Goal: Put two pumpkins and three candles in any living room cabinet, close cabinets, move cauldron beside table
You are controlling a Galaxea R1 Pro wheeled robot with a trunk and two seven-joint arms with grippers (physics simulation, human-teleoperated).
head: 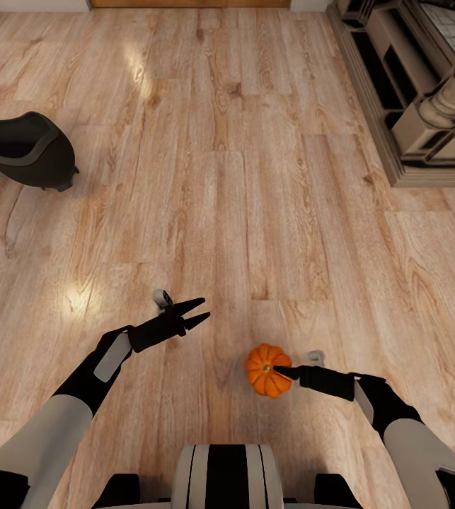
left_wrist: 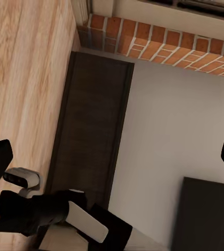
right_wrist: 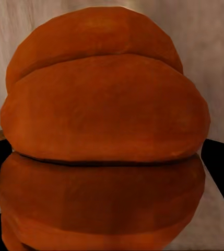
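An orange pumpkin (head: 264, 371) sits between the fingers of my right gripper (head: 279, 370), just above the wooden floor. In the right wrist view the pumpkin (right_wrist: 104, 130) spans the gap from one black finger (right_wrist: 221, 167) to the other. My left gripper (head: 197, 313) hangs open and holds nothing; a small grey-white wrist camera is mounted right beside it. Another small grey wrist camera is mounted by the right gripper, also seen in the left wrist view (left_wrist: 23, 179). The black cauldron (head: 27, 148) stands on the floor at the far left.
A stone fireplace surround (head: 411, 99) fills the far right corner. The left wrist view looks past the open left gripper (left_wrist: 114, 157) at a long dark-brown panel (left_wrist: 91, 125), red brick (left_wrist: 158, 44) and a grey surface (left_wrist: 179, 130). Wooden floor (head: 241, 177) stretches ahead.
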